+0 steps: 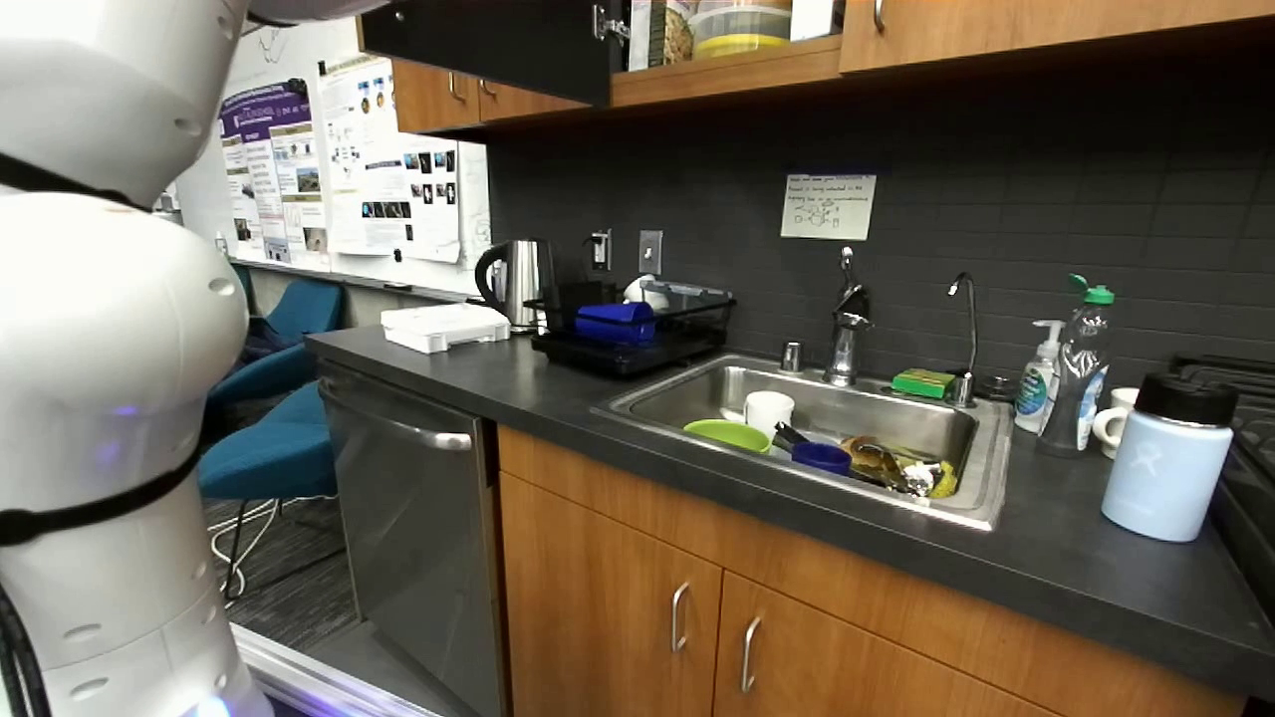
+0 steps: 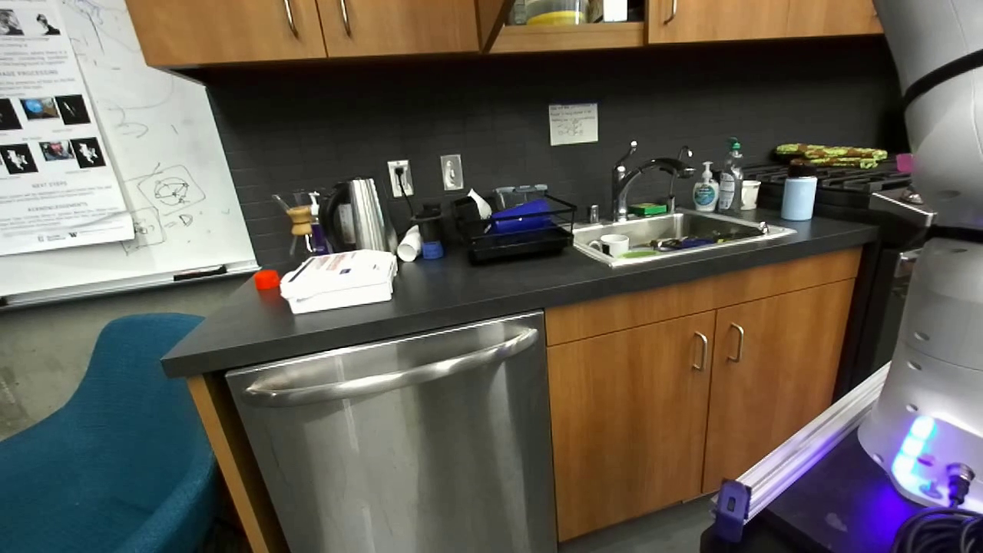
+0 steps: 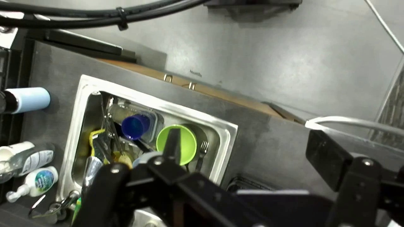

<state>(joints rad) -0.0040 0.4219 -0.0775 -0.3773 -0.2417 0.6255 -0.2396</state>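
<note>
Start at the left of your wrist view: a pale-blue cylindrical bottle with a black lid (image 3: 32, 99), a clear plastic soap bottle (image 3: 36, 160) and a white plastic pump bottle with a blue-green label (image 3: 42, 182) stand on the dark grey surface (image 3: 262, 148), near the rectangular stainless steel sink (image 3: 164, 106). Inside the sink, moving right, you see a dark blue cup (image 3: 132, 126) overlapping a clear plastic container (image 3: 132, 108); you cannot tell whether the cup stands in the container or only beside it. Next comes the lime-green round bowl (image 3: 188, 145), sitting in the sink with a metal fork (image 3: 204, 148) just to its right. Your tool (image 3: 244, 136) hangs higher up, and one of its black fingers crosses the bowl in your line of sight, apart from it. The tool is spread wide and has hold of nothing: between its fingers you look down on the surface and the edge of a black dish rack (image 3: 247, 182), mostly hidden. Farther right, beyond the top of the second finger, you see a shiny metal dishwasher handle (image 3: 350, 120).

Across both exterior views, left to right, you have a white plastic box (image 2: 338, 278) and a steel kettle with a black handle (image 2: 372, 219) on the surface, then the dish rack holding a bright blue cup (image 2: 522, 217), then the sink, where a white mug (image 2: 614, 246) sits near the bowl.
</note>
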